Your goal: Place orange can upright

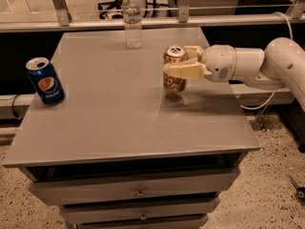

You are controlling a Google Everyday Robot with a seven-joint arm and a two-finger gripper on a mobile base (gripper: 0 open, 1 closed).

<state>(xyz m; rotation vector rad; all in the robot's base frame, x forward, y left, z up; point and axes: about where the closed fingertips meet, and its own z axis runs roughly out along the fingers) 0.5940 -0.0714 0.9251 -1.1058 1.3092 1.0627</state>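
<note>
The orange can (174, 80) stands upright on the grey table (119, 123), right of the middle, its silver top up. My gripper (182, 65) reaches in from the right on a white arm (248, 66). Its tan fingers (183, 71) wrap around the can's upper half, one in front and one behind, and the can's base rests on or just above the tabletop.
A blue Pepsi can (45, 80) stands upright near the table's left edge. A clear plastic water bottle (132, 19) stands at the back middle. Drawers (138, 192) are below the tabletop. A glass rail runs behind the table.
</note>
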